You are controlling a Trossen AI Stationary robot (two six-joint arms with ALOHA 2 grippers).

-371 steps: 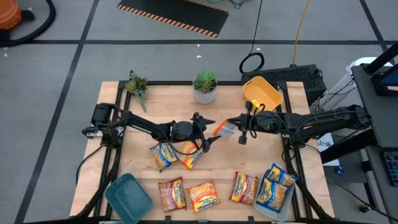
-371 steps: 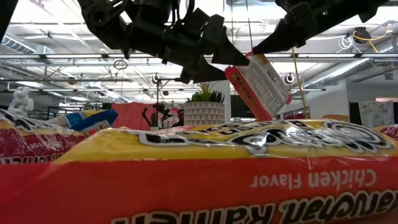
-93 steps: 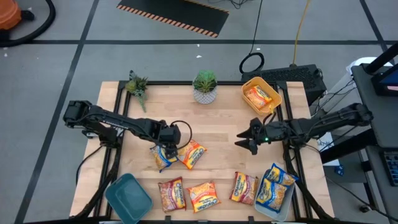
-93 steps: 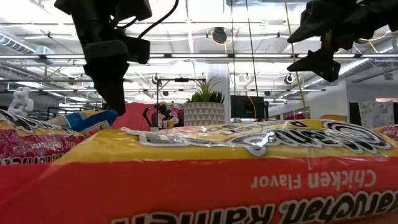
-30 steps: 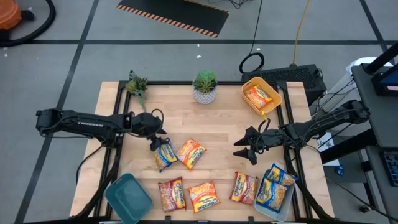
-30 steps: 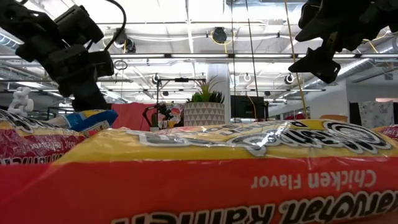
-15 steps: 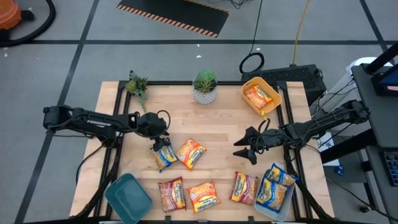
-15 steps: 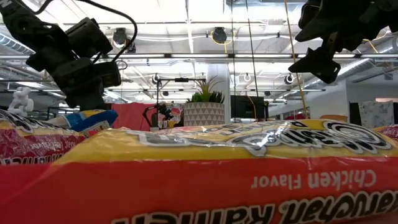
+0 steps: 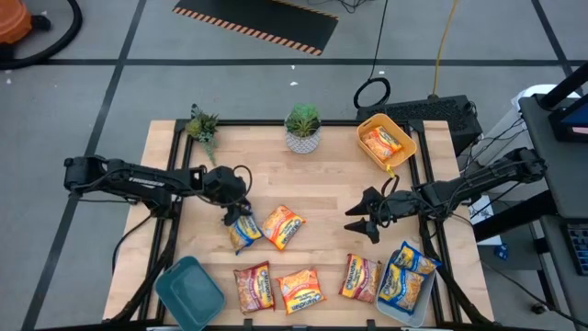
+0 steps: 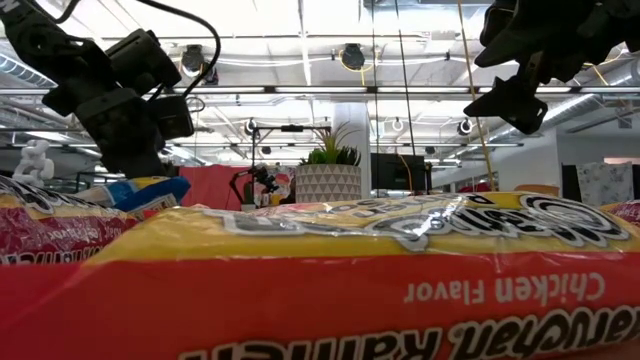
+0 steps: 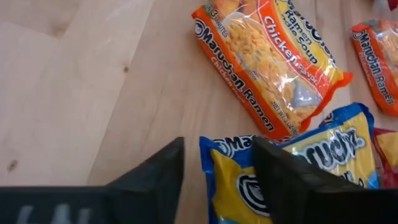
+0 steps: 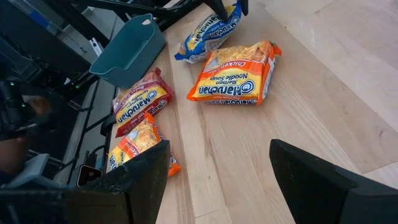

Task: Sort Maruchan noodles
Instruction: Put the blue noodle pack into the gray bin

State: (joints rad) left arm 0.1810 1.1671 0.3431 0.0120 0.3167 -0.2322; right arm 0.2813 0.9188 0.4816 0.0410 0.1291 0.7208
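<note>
High view | left gripper [image 9: 235, 218] fingers narrowed around blue-and-yellow packet [image 9: 243, 230] edge, grip unclear | right gripper [image 9: 361, 221] now still, fingers spread

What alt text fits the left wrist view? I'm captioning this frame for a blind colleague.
The left tool straddles the top corner of a blue-and-yellow noodle packet lying on the wooden table, one dark finger beside the packet's edge and the other over its printed face. An orange chicken-flavor packet lies flat just beyond it.
</note>
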